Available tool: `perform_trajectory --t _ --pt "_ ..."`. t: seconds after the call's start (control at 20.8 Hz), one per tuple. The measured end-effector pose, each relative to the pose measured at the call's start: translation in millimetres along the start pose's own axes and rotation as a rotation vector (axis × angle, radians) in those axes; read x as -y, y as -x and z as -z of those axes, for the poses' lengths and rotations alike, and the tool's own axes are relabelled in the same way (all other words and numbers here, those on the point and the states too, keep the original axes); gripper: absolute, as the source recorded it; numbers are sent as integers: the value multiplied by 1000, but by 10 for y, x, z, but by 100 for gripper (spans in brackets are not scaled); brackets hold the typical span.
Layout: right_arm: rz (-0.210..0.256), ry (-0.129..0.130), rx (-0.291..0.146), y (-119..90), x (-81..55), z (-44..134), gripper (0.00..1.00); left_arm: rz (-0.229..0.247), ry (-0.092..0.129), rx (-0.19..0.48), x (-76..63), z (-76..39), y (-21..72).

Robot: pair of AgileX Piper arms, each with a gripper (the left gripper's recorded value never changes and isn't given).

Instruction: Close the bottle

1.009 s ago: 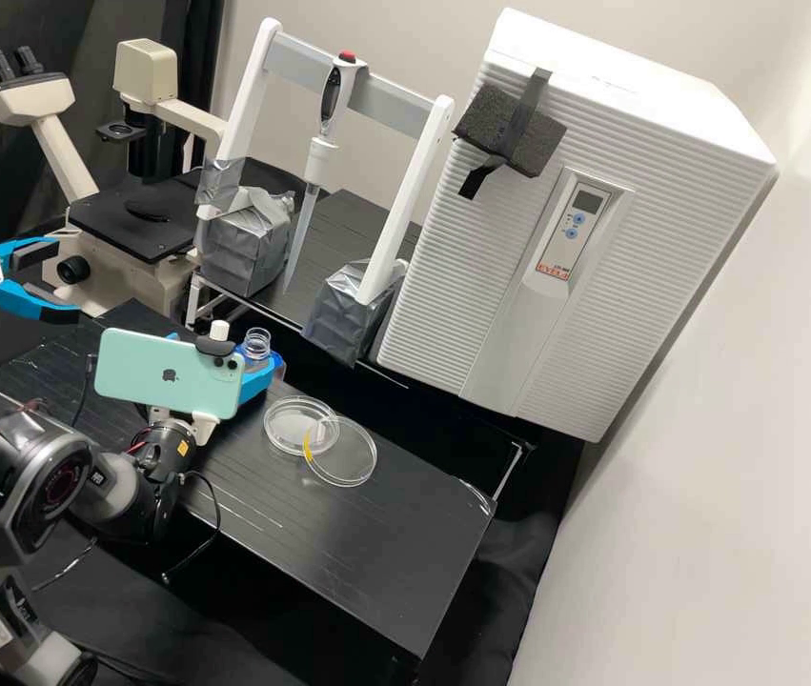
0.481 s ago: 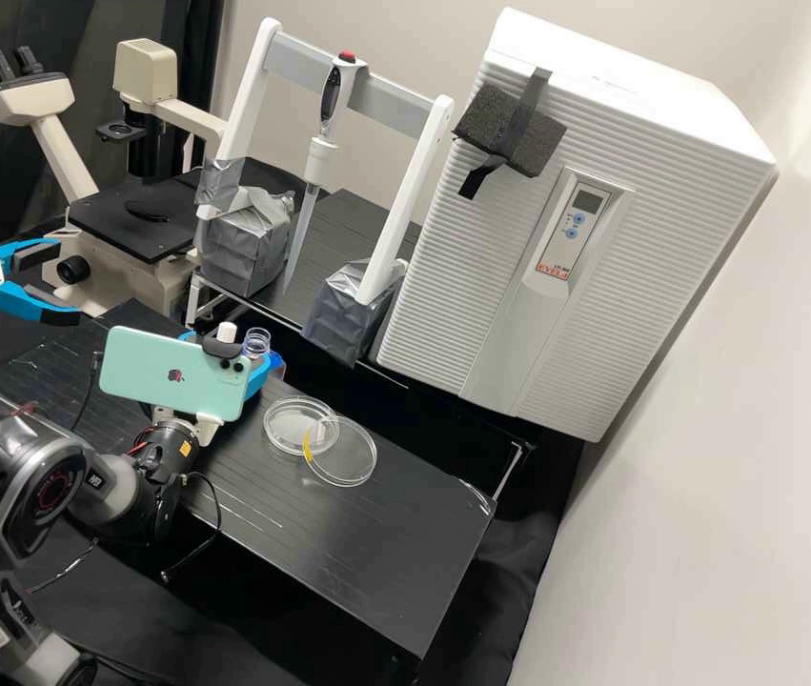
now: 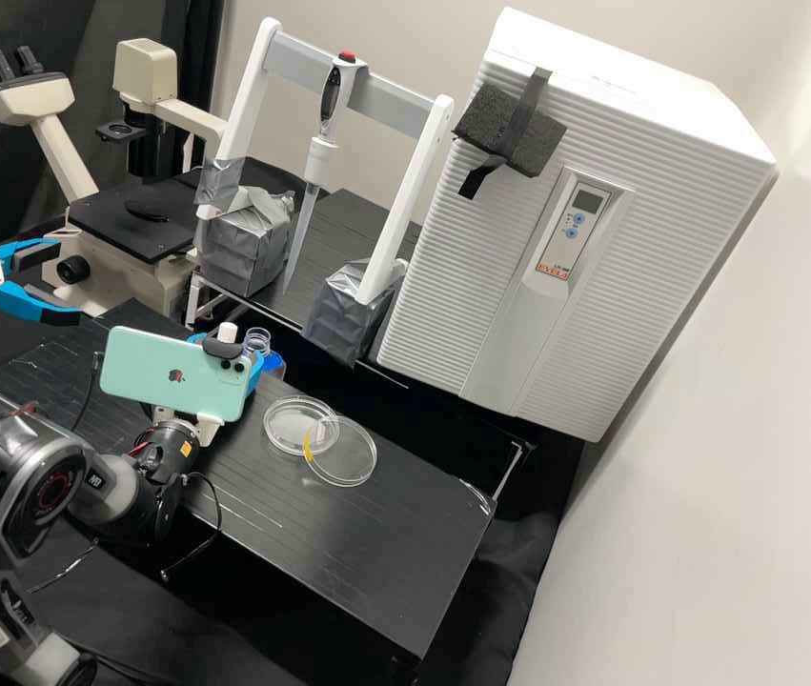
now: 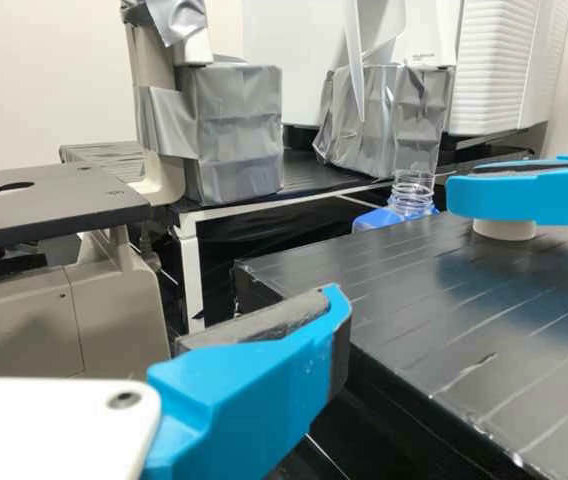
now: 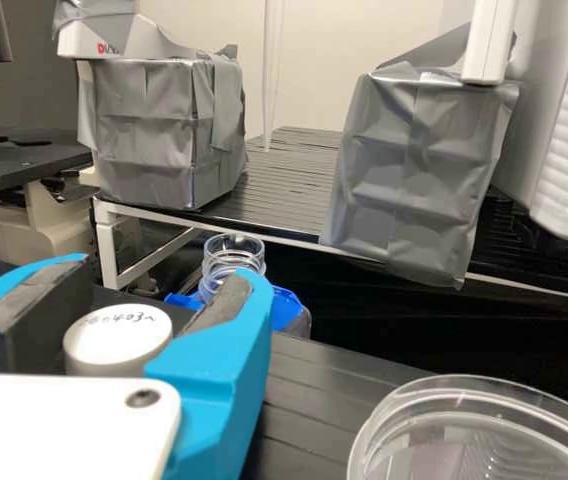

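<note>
Right end effector [image 5: 134, 300]: it is pinching the white cap [image 5: 116, 338] between its two blue fingers, with the cap's handwritten top facing the wrist camera.
Left end effector [image 3: 60, 278]: its fingers are hanging spread wide and carrying nothing, beside the microscope [image 3: 91, 257].
Bottle [image 5: 234, 255]: it is standing open-necked in a blue holder [image 5: 284, 305], just ahead of the right end effector and well apart from the left one. Nothing is bracing it.
Stage: I am judging that the cap is gripped but not yet over the neck, so the placing and the twisting are both yet to come.
Risk, side strike: if I am driving forward too low, the leading finger or the cap's edge could hit the neck and tip the bottle in its holder.
Risk, alignment: I am seeing the cap at a slant and cannot tell whether it is sitting level in the grip. A tilted cap could cross-thread or skate off the rim.
Risk, spinning: with the left end effector so far off, the bottle could turn along with the cap instead of tightening.
Risk, neighbours: two petri dishes [image 5: 484, 430] are lying on the bench [image 3: 376, 534] just beside the right end effector, and a wide swing could sweep them.
</note>
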Motion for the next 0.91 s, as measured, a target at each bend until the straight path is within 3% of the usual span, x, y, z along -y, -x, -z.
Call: perform_trajectory --t 0.91 --pt "13 6 -6 2 31 12 0 0 0 0 0 0 0"
